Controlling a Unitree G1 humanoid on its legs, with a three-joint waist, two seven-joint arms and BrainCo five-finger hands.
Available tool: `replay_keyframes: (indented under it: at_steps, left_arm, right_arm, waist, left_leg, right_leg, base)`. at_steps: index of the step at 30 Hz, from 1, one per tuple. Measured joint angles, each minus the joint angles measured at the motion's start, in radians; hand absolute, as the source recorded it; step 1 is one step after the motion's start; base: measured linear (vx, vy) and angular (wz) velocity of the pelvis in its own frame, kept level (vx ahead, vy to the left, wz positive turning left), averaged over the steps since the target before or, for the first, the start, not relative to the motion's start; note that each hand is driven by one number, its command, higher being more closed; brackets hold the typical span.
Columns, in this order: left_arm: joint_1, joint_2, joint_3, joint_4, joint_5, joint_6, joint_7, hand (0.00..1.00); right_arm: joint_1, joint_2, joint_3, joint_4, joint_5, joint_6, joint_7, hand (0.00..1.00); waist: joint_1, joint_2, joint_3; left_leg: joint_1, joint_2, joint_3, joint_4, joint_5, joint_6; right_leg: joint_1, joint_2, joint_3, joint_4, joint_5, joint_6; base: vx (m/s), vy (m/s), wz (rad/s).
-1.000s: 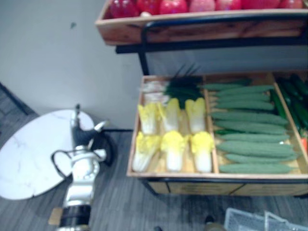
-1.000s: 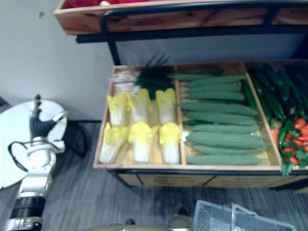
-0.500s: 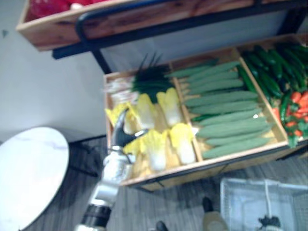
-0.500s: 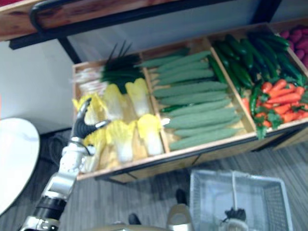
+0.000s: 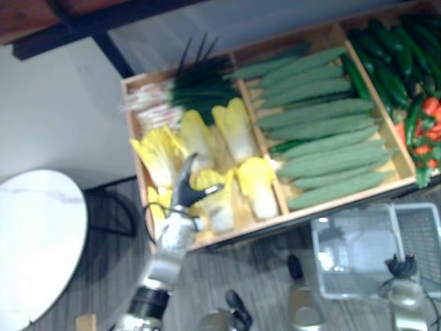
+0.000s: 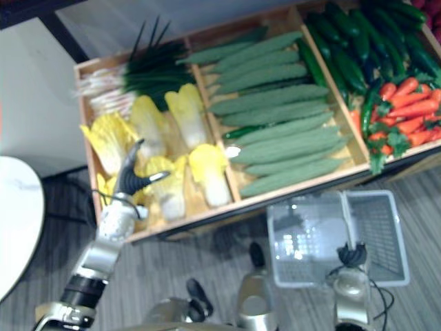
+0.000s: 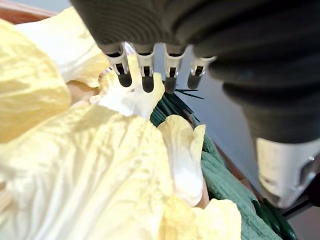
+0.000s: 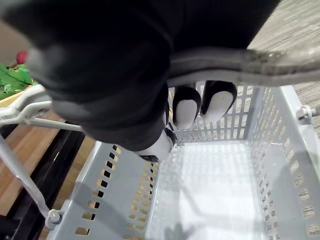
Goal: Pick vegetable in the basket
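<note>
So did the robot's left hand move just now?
Yes. The left hand went from beside the white table to over the cabbages in the crate.

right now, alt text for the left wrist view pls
The left hand, fingers straight, is poised just over pale yellow cabbages, with no cabbage held. Green gourds lie beside the cabbages.

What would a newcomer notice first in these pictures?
The yellow napa cabbages in the wooden crate's left compartment stand out, with the left hand open over them. Next come the pale green cucumbers in the middle compartment and the grey basket before the crate, its handle gripped by the right hand.
</note>
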Motion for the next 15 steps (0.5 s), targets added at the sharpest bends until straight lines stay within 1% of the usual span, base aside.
replay_keyframes:
  at_steps: [1,6,10,13,15]
  left_arm:
    - [-0.015,0.0,0.0,0.008,0.0,0.008,0.002,0.0]
    - [-0.049,0.0,-0.008,0.047,0.0,0.022,0.017,0.0]
    - [-0.066,0.0,-0.032,0.08,0.001,0.032,0.025,0.0]
    - [-0.08,-0.004,-0.044,0.12,0.039,0.04,0.025,0.0]
    - [-0.094,-0.004,-0.043,0.143,0.041,0.044,0.028,0.0]
  right_arm:
    - [0.0,0.003,0.0,-0.015,0.0,-0.001,-0.007,1.0]
    - [-0.01,0.004,0.008,-0.016,0.0,-0.001,-0.031,1.0]
    - [-0.019,0.004,0.02,-0.037,0.0,0.0,-0.034,1.0]
    - [-0.024,0.004,0.03,-0.054,0.0,0.0,-0.038,1.0]
    - [-0.029,0.004,0.035,-0.054,0.0,0.0,-0.041,1.0]
  waist:
    - [0.0,0.0,0.015]
    - [-0.003,0.004,0.046]
    - [-0.006,0.007,0.055]
    - [-0.007,0.011,0.07]
    - [-0.007,0.013,0.072]
  left_leg:
    - [-0.008,0.001,-0.001,0.009,-0.001,0.001]
    - [-0.033,0.006,-0.002,0.035,-0.007,0.007]
    - [-0.065,0.006,0.005,0.053,-0.015,0.01]
    - [-0.07,0.002,0.013,0.057,-0.017,0.014]
    - [-0.083,0.002,0.013,0.066,-0.021,0.017]
  right_leg:
    - [-0.007,0.0,0.001,0.006,0.0,0.0]
    - [-0.027,-0.001,0.001,0.021,0.0,0.0]
    - [-0.064,-0.005,0.019,0.033,0.003,0.005]
    - [-0.075,-0.01,0.027,0.036,0.005,0.009]
    - [-0.082,-0.012,0.028,0.037,0.006,0.011]
  base:
    - [-0.03,-0.014,0.03]
    - [-0.03,-0.016,0.0]
    - [-0.02,0.0,-0.06]
    - [0.0,0.001,-0.04]
    - [0.0,0.0,0.0]
